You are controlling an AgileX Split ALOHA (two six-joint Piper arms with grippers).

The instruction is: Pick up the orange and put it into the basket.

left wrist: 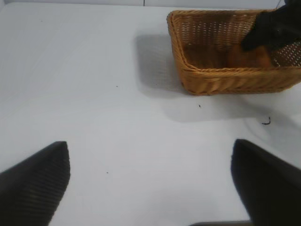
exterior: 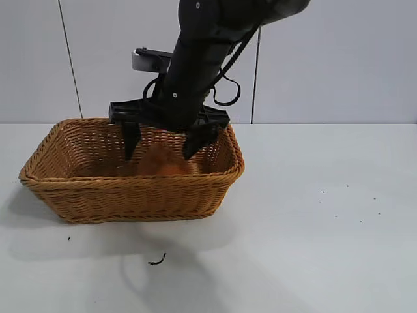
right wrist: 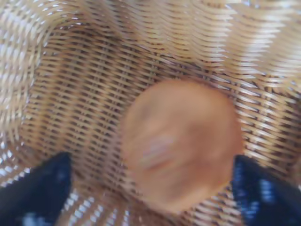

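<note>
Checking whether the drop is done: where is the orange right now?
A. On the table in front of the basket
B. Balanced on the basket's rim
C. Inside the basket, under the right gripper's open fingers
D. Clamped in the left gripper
C. The orange sits inside the basket, between and below the spread fingers of the right gripper, while the left gripper hangs over bare table, away from the basket.

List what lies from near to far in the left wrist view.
Left pincer, bare white table, dark speck of debris, wicker basket holding the orange, right pincer above it.
</note>
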